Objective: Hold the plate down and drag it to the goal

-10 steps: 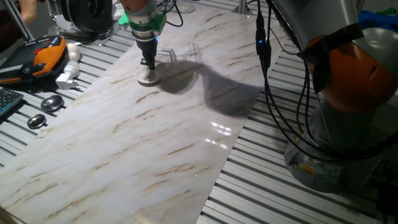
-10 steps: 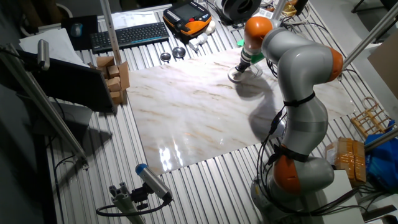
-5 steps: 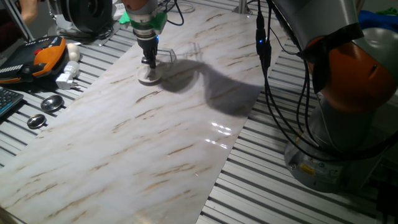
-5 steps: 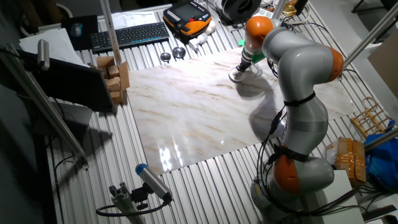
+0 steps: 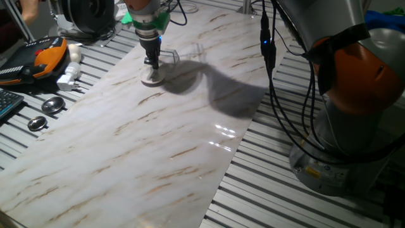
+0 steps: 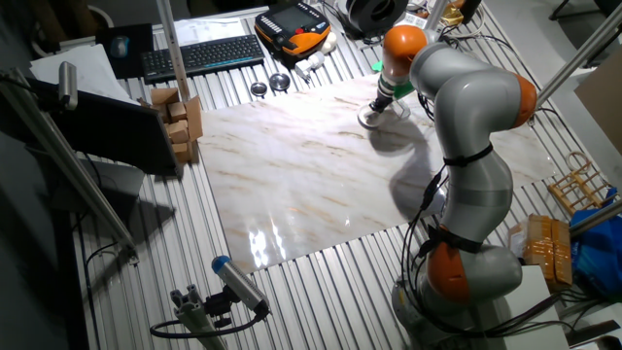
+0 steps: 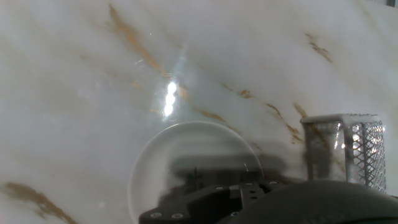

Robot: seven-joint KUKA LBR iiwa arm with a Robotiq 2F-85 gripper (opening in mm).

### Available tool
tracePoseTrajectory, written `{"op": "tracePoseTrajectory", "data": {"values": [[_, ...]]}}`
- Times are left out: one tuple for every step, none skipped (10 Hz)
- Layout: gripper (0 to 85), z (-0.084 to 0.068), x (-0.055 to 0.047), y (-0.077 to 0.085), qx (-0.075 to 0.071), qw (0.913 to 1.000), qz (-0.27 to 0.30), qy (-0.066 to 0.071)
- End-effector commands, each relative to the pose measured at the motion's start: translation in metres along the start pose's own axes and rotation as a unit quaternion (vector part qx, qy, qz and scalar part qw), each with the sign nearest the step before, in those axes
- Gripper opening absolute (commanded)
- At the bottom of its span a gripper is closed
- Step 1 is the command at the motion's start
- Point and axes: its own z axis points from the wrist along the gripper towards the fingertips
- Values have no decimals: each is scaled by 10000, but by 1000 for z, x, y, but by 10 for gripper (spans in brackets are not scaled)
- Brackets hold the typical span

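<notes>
The plate [image 5: 147,80] is a small white round dish on the marble board [image 5: 145,145], at its far left part. My gripper [image 5: 152,65] stands upright over it, its fingers together and the tips pressing on the plate's centre. The goal [image 5: 182,54] is a small metal mesh frame just beyond and right of the plate, close to its rim. In the hand view the plate [image 7: 168,155] lies under my gripper [image 7: 214,190] and the goal [image 7: 345,149] is at the right. The other fixed view shows my gripper [image 6: 375,109] on the plate [image 6: 366,122].
Two grey metal discs [image 5: 53,105] [image 5: 37,123] lie on the slatted table left of the board. An orange and black pendant [image 5: 41,57] and a white plug [image 5: 68,79] are farther back. The robot base [image 5: 354,95] and hanging cables [image 5: 269,50] stand at the right. Cardboard boxes [image 6: 180,122] sit beside the board.
The gripper and the plate slid a very small way toward the mesh frame between one second and half a second ago. Since then nothing has visibly moved.
</notes>
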Motion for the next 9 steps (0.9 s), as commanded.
{"op": "tracePoseTrajectory", "data": {"values": [[0, -4, -3, 4, -71, 9999, 74, 34], [0, -10, -6, 9, -107, 9998, 138, 58], [0, -17, -9, 17, -115, 9997, 184, 96], [0, -24, -13, 29, -137, 9996, 230, 131], [0, -28, -15, 46, -171, 9993, 294, 148], [0, -29, -14, 62, -173, 9992, 349, 125], [0, -28, -11, 77, -208, 9989, 406, 111], [0, -26, -8, 89, -250, 9985, 471, 89], [0, -27, -5, 103, -236, 9983, 525, 62]]}}
